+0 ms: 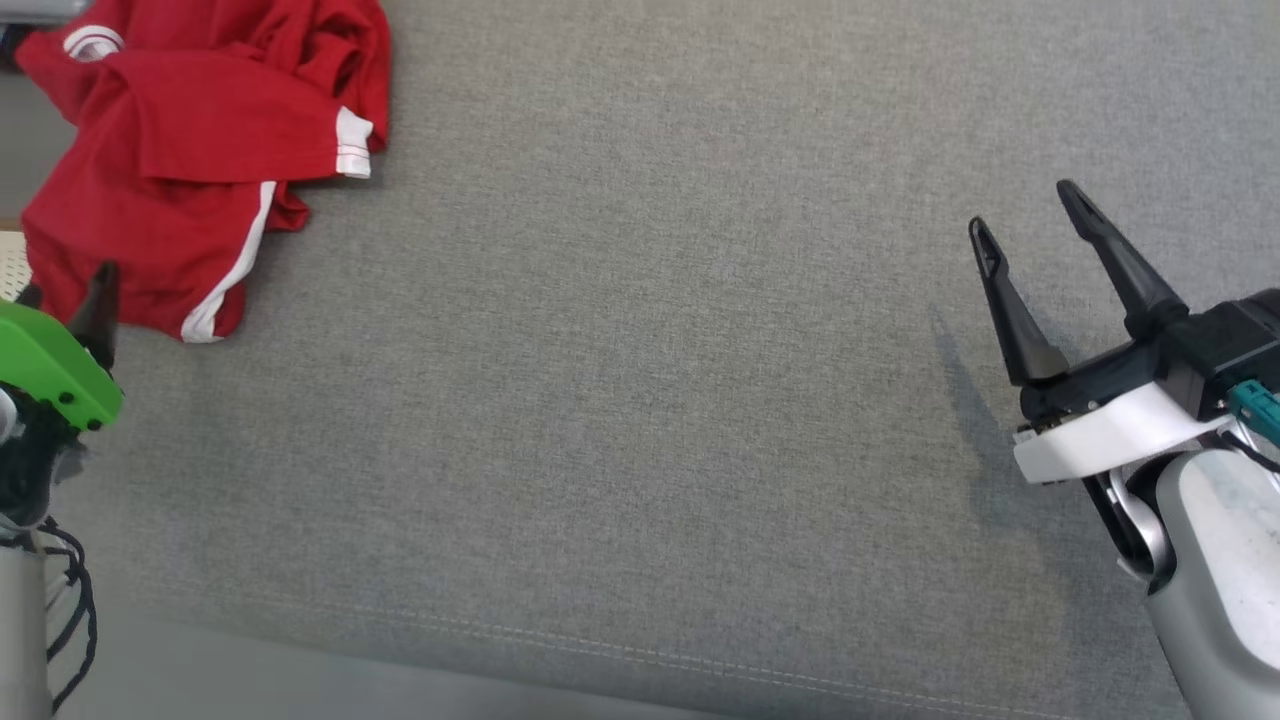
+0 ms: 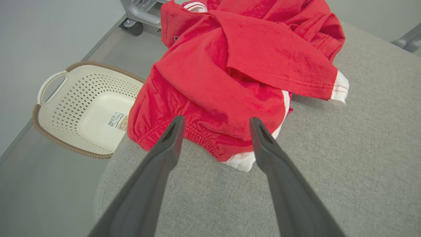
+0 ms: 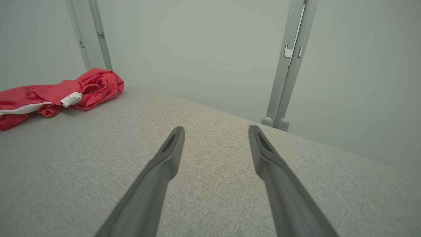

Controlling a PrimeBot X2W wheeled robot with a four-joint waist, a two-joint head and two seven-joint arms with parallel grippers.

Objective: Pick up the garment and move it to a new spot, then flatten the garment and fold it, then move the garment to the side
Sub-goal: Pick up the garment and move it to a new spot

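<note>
Grey upholstered surface (image 1: 640, 350), woven cloth with a stitched seam along the lower edge of the head view, pale wall and upright metal posts (image 3: 289, 65) behind. Item: one red garment (image 1: 190, 140) with white side stripes and white-banded cuffs, crumpled in several layers at the upper left of the head view, a sleeve thrown across the top; in the left wrist view its gathered hem lies nearest the camera and its left part seems to overhang the rounded edge of the cushion. Below that edge, at the left of the left wrist view: a cream perforated basket (image 2: 70, 102) on the floor. Left gripper (image 2: 217, 121): fingers spread wide, nothing between them, tips just at the elastic hem; whether they touch the cloth cannot be told. Right gripper (image 1: 1022, 207): fingers apart and empty, over bare upholstery at the right of the head view, well apart from the garment. Step judged: first pick-up not yet made. Hazards, judged: a shallow pinch on the hem may take one layer only and slip free; a lift by the hem alone would leave the bulk hanging in a knot, harder to flatten afterwards; any push toward the overhanging side could tip the pile off the edge into the basket; too low a descent could snag the fingertips in the upholstery weave
</note>
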